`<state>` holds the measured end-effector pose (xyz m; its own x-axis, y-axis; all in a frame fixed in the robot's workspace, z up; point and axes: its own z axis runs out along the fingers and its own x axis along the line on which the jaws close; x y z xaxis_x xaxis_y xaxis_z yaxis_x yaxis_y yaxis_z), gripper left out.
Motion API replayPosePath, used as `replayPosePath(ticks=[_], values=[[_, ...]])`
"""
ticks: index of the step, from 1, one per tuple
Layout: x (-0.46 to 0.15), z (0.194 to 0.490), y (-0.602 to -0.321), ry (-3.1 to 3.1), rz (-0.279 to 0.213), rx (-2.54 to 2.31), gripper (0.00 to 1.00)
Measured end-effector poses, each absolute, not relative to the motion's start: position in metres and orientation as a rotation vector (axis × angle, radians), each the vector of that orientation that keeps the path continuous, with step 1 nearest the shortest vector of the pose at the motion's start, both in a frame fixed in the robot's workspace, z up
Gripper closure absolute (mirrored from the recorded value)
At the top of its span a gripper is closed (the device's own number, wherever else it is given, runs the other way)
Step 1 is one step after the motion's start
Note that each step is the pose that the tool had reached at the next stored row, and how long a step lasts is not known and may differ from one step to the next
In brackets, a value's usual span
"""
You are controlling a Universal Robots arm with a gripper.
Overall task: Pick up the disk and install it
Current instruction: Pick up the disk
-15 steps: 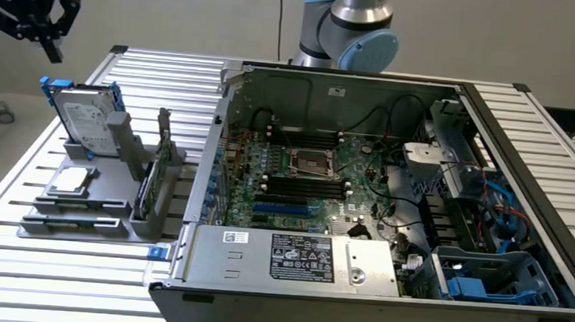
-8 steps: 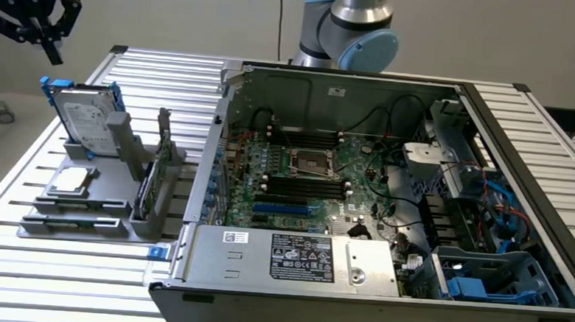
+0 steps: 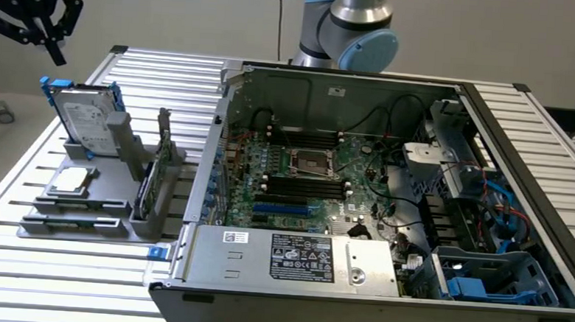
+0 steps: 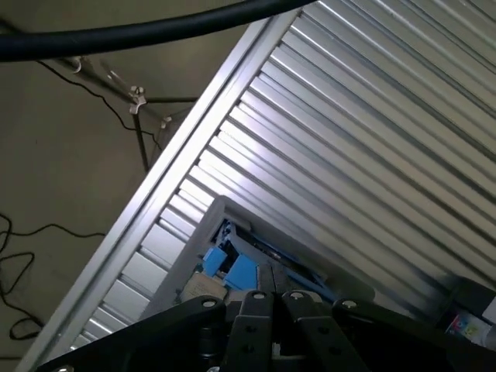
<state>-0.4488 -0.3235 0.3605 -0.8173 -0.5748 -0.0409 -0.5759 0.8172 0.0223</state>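
The disk [image 3: 81, 117], a flat rectangular silver metal hard drive edged by a blue plastic frame, stands on edge and leans slightly in a grey plastic holder [image 3: 72, 223]. The holder rests on the slatted aluminium table [image 3: 65, 282], towards the exterior view's left. The disk's top edge is exposed.

My black gripper [image 3: 49, 49] hangs above the disk and a little further to the exterior view's left, apart from it. It is clenched and grasps nothing. In the wrist view my fingers [image 4: 256, 306] are pressed together over a patch of blue plastic.

Just beside the disk, on the exterior view's right, a grey post of the holder rises. Below the disk a small square silver chip [image 3: 73, 181] lies flat in the holder. A thin narrow circuit card [image 3: 148, 183] stands on edge in the slot nearest the open grey metal computer case [image 3: 331, 97].

The case's side wall stands between the holder and the green motherboard [image 3: 296, 184] inside. A silver box-shaped power supply [image 3: 293, 257] with a printed label fills the near end of the case. A blue plastic bay [image 3: 468, 288] sits in its near corner on the exterior view's right.

I count one disk, one chip, one card, one holder and one case. In the wrist view one thick black cable [image 4: 155, 31] crosses in front of the table.
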Motion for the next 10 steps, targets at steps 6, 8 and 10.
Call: replayPosePath(ticks=[6,8,10], values=[[-0.4488,0.3605,-0.3235,2.917,0.042,-1.036,0.89],[-0.4489,0.3605,-0.3235,2.898,0.041,-1.091,0.89],[-0.4489,0.3606,-0.3234,2.878,0.041,-1.143,0.89]])
